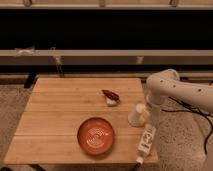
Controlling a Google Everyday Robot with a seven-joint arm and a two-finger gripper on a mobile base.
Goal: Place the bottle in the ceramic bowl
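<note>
The bottle (146,140), slim, white and pale yellow, lies on its side at the front right corner of the wooden table (60,110), its cap end pointing toward the front edge. The ceramic bowl (96,136), orange-red with pale swirl lines, sits left of the bottle near the front edge and holds nothing. My white arm (170,87) comes in from the right and bends down over the table's right edge. The gripper (149,117) hangs just above the bottle's far end, right beside a short white cup (135,115).
A small dark-red-and-white object (111,97) lies at mid-table behind the cup. A dark shelf unit with a pale rail (100,56) runs behind the table. Speckled floor lies to the left and right of the table.
</note>
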